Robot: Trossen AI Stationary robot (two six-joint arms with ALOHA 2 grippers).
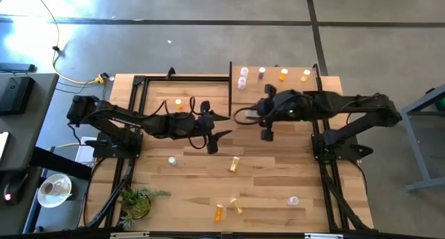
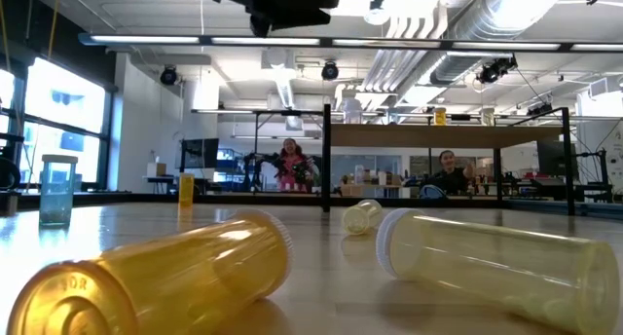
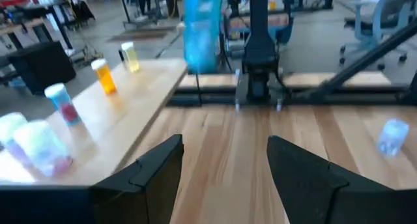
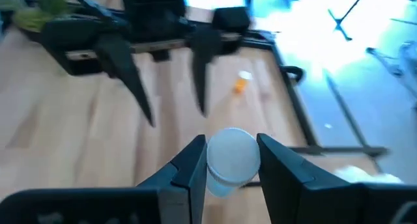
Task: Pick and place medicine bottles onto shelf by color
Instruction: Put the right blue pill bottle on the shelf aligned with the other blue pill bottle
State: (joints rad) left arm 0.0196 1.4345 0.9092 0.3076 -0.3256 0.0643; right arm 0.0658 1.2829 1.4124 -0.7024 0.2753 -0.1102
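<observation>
Gripping a white-capped bottle (image 4: pixel 229 160) was the right gripper (image 4: pixel 231 164), over mid-table by the shelf (image 1: pixel 292 93) | left gripper (image 3: pixel 225 168) hung open, empty, facing it | five bottles stood on shelf (image 3: pixel 104 76), others lay scattered on table (image 1: pixel 278 176)

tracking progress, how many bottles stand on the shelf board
5: two pale bottles at left end, a third, orange bottle, yellow bottle; right arm may hide others.
</observation>
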